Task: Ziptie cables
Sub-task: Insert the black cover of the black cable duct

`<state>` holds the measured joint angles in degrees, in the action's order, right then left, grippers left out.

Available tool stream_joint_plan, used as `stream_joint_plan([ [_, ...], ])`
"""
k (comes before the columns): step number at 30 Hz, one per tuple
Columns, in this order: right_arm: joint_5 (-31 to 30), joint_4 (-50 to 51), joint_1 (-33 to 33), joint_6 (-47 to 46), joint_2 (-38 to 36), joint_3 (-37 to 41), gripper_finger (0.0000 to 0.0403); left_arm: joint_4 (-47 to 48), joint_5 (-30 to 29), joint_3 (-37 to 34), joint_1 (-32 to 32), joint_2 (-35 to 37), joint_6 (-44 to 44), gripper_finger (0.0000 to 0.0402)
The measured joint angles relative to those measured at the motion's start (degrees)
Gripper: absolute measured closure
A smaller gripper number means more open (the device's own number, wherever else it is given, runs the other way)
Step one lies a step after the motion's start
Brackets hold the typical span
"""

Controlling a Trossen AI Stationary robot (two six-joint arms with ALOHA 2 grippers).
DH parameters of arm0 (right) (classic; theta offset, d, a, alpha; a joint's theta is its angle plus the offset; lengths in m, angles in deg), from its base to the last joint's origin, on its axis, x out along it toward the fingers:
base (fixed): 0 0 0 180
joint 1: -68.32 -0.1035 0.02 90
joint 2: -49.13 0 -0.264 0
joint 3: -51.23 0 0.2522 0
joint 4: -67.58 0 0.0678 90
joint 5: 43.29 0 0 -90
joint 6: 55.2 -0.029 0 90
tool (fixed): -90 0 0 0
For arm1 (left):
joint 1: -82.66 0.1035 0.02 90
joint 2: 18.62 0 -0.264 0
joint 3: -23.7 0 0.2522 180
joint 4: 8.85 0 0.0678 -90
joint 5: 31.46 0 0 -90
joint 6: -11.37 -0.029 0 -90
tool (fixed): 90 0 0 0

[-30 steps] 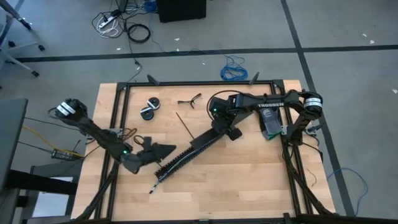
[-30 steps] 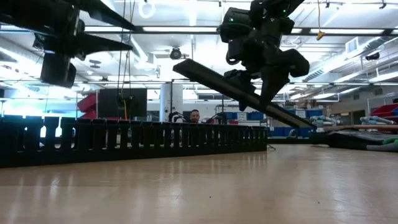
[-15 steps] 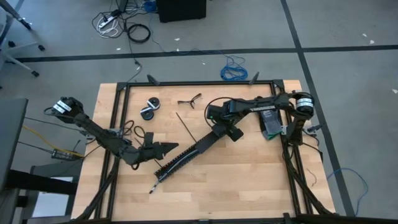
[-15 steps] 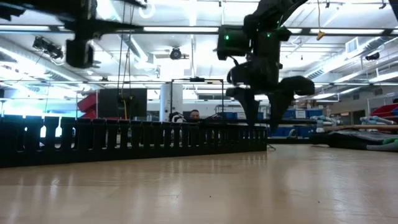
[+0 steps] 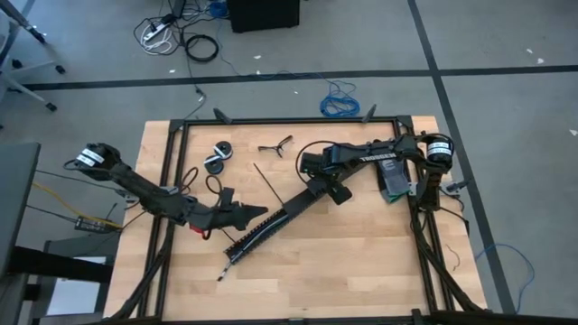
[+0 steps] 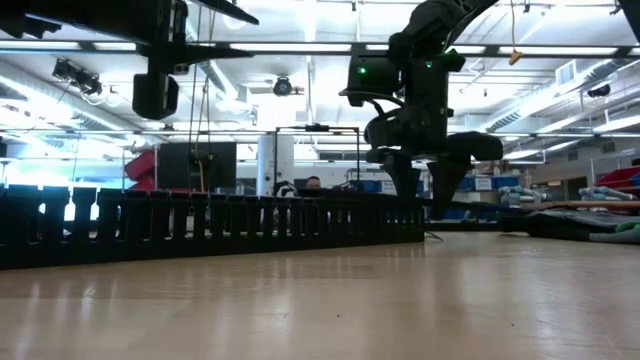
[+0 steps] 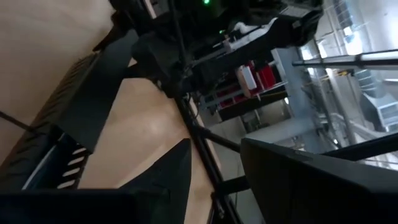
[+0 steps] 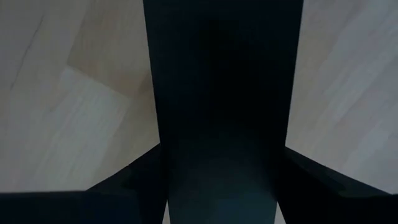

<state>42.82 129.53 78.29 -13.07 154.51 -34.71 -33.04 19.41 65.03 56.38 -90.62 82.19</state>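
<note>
1. Right gripper [image 5: 316,190] sits just off the wooden table's [image 5: 361,262] centre, toward 1 o'clock. It is down on the far end of the long, wide black slotted plastic strip [image 5: 267,224].
2. The right wrist view shows that strip's separate smooth cover filling the space between the fingers [image 8: 112,190], one pressed to each edge. The claw is clamped on it.
3. In the high view the strip runs across the table from 7 o'clock up to 1 o'clock. In the low view it stands as a slotted wall [image 6: 200,225], with the right gripper [image 6: 420,195] straddling its top.
4. Left gripper [image 5: 251,215] is at 9 o'clock of centre, just beside the strip's middle and above the table. Its pointed fingers [image 7: 171,177] are apart, with nothing between them.
5. One ziptie, a very thin straight black plastic strip [image 5: 267,179], lies flat at 11 o'clock of centre, near the right gripper and untouched.
6. I can make out the cables inside the slotted strip in the high view.
7. A black-and-white tape roll [image 5: 217,156] lies at 10 o'clock, well apart.
</note>
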Motion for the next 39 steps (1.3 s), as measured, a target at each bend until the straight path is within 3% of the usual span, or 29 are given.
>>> stream_joint_plan([
  [12, -0.99, 0.00, 0.25, 2.38, 0.00, 0.02, 0.0174, -1.37, 16.78, 0.27, 8.55, -2.57, -2.85, 0.0270],
  [17, -0.97, -0.01, 0.35, 2.10, 0.00, 0.04, 0.0174, 2.76, 22.67, 3.56, 12.00, -6.98, -5.70, 0.0289],
  [22, -0.95, -0.05, 0.35, 2.03, 0.00, 0.07, 0.0174, 11.28, 24.75, 8.39, 15.24, -10.92, -9.79, 0.0316],
  [32, -1.08, -0.03, 0.35, 1.93, 0.00, 0.07, 0.0174, 24.96, 35.30, 15.29, 20.55, -12.52, -19.50, 0.0384],
  [39, -2.42, -0.05, 0.68, 3.52, 0.00, 0.07, 0.0174, 25.26, 39.38, 15.61, 21.78, -12.58, -20.73, 0.0394],
])
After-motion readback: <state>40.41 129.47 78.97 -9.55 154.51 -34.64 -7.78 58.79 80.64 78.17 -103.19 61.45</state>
